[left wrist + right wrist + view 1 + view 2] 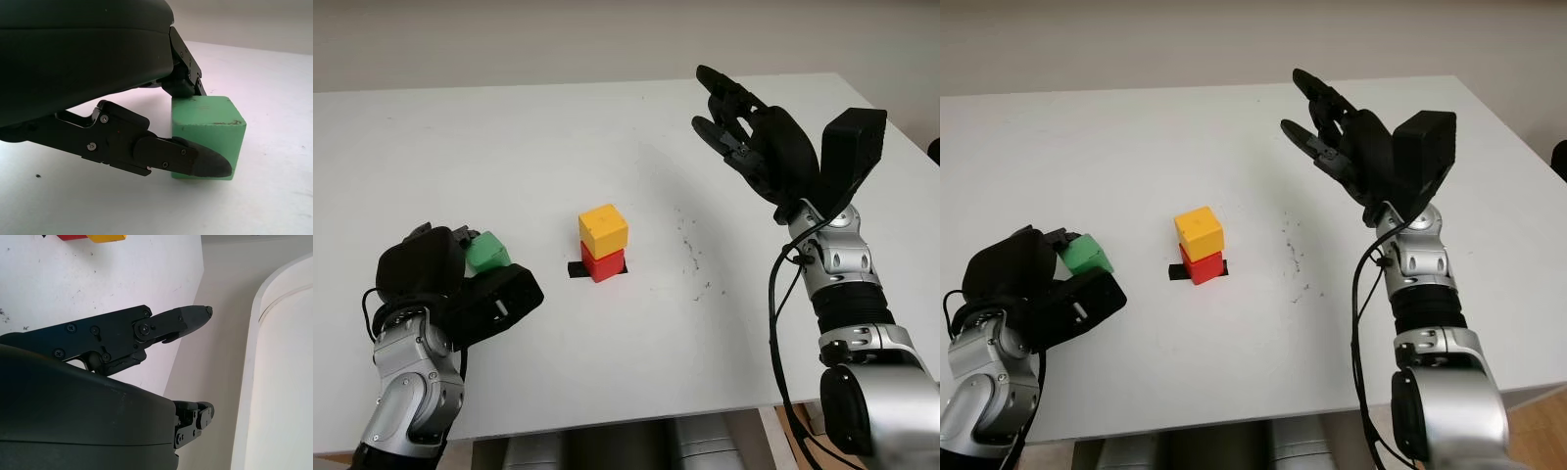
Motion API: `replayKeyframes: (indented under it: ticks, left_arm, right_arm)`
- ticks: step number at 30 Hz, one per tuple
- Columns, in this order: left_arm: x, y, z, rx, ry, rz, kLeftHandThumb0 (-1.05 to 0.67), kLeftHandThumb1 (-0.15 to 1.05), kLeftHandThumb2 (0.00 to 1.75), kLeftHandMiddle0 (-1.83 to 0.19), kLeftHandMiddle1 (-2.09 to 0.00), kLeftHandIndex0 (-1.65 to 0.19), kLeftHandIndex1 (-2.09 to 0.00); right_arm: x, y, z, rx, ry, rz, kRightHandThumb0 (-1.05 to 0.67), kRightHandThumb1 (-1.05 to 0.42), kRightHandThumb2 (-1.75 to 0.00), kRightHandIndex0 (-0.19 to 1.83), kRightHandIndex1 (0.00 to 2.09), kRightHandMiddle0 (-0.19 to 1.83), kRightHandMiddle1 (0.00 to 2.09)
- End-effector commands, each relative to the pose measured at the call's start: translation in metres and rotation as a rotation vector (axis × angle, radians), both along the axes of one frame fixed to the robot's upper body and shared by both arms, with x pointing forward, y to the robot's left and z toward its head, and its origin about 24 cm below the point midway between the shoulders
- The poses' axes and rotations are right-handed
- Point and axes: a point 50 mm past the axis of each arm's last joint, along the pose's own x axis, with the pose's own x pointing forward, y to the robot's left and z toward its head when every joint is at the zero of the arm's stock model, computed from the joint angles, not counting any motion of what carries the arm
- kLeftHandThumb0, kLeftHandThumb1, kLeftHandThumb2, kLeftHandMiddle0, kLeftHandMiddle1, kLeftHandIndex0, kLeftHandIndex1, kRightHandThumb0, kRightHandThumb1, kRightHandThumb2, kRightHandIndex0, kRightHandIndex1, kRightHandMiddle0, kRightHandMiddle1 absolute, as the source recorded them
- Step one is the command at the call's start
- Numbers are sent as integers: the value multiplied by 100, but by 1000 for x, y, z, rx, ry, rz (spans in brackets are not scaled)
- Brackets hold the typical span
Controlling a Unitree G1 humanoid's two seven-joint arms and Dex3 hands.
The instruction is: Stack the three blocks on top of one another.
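A small yellow wooden cube (604, 230) sits on a red wooden cube (603, 263) at the middle of the white table (607, 372), over a strip of black tape (578, 269). Well to their left, the black left hand (460, 279) is closing on a green wooden cube (208, 132) between its fingers (195, 164). The black right hand (759, 137) is raised above the table's far right, open and empty.

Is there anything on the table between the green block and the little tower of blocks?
No. Between the green block at the left hand and the yellow block atop the red block, the left eye view shows bare white table.
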Motion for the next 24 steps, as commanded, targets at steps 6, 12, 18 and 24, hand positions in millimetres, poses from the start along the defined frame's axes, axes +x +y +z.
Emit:
replayKeyframes:
  ticks: [6,12,18,24]
  left_arm:
    - [-1,2,0,-31,-61,-1,-35,105,9,-34,-6,-27,-137]
    - [-1,1,6,-43,-99,-50,-34,102,6,-36,-6,-35,-139]
    - [-4,-4,26,-168,-168,-152,-32,100,5,-42,-7,-36,-153]
    - [-8,-8,47,-342,-220,-262,-31,99,5,-43,-6,-37,-160]
  right_arm:
    - [-1,3,3,-1,-21,2,-48,-105,-8,-8,5,24,22]
    - [0,5,3,1,-15,4,-49,-105,-8,-7,6,23,24]
    - [0,7,1,-11,-13,11,-51,-105,-9,-6,6,20,24]
    - [0,10,-2,-35,-7,1,-52,-105,-9,-5,6,20,26]
